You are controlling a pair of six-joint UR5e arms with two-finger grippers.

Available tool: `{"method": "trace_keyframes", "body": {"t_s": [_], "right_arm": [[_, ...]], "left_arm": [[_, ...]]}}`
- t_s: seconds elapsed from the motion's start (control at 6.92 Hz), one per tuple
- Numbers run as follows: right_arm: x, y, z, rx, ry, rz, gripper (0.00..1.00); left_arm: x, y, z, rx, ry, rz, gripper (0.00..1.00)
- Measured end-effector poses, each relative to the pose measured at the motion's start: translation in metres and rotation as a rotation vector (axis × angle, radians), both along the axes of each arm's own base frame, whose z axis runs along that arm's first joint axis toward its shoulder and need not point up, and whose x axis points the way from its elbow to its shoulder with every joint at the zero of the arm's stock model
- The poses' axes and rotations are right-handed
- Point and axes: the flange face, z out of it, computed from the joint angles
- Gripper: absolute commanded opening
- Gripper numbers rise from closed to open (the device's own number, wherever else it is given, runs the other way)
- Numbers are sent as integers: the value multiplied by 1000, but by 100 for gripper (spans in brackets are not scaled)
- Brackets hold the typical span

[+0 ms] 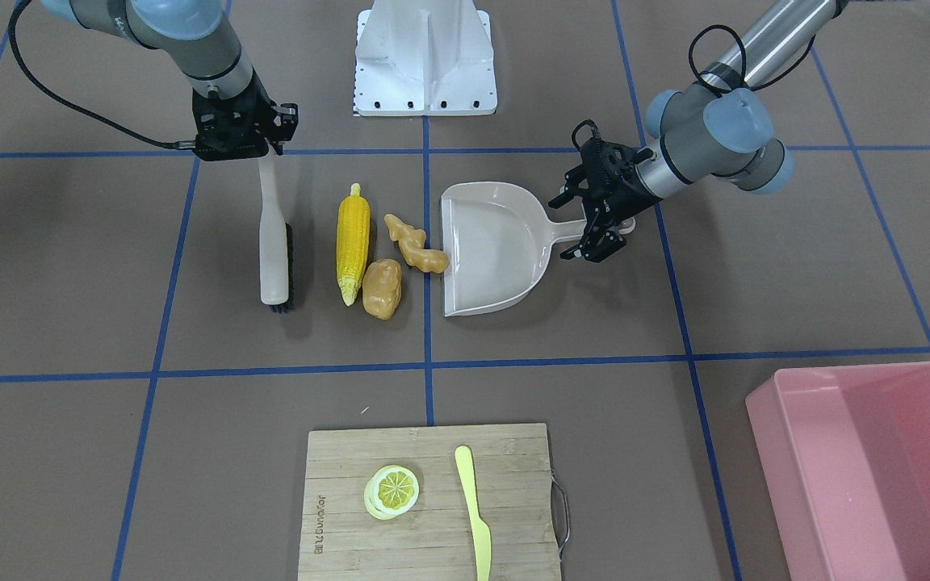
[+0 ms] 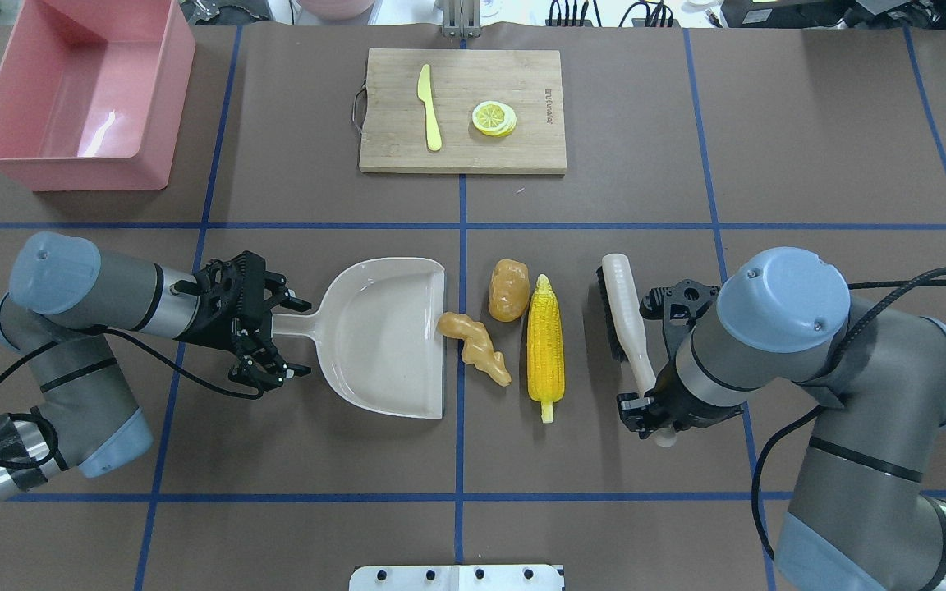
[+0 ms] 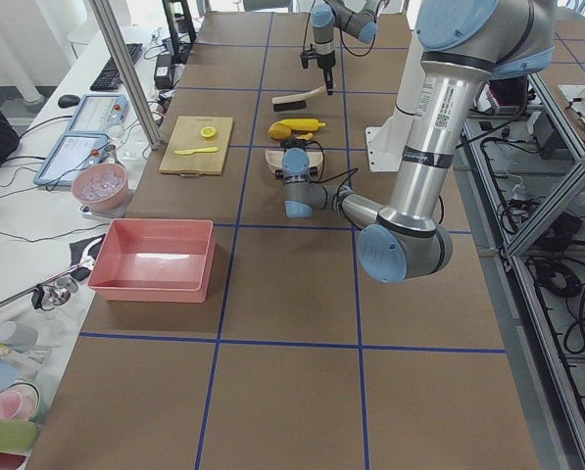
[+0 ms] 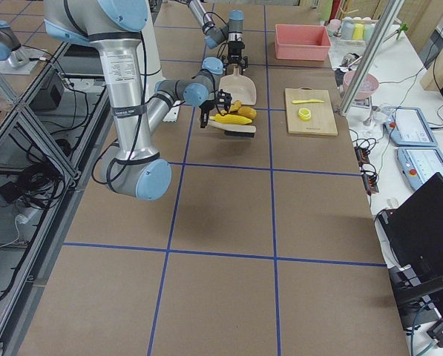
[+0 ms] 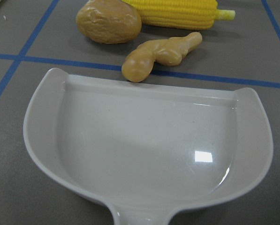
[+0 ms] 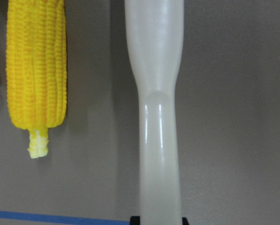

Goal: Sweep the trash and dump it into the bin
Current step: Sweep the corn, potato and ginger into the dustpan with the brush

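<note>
Three light, hard plastic pieces make up the trash; they will likely roll or skid, so push them broadside. At far left sits the bin (image 2: 83, 168), well apart. Your left gripper (image 2: 296, 336) has its jaws wide open astride the dustpan (image 2: 383, 336) handle; clamp there. On the counter, the ginger (image 2: 473, 345) lies at the pan's lip, with the potato (image 2: 508, 289) and the corn (image 2: 545, 345) just right of it. The right gripper (image 2: 645, 402) has its jaws closed on the brush (image 2: 622, 304) handle.
</note>
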Motion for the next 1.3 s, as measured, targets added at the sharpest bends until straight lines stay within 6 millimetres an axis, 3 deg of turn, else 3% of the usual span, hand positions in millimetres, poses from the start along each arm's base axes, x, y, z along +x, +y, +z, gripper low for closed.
{"method": "trace_keyframes", "body": {"t_s": [0.72, 1.3], "right_arm": [[-48, 14, -25, -37, -11, 2, 0], [-72, 13, -46, -29, -29, -9, 0]], "left_arm": [[0, 0, -2, 1, 1, -2, 98], [0, 0, -3, 1, 2, -2, 98]]}}
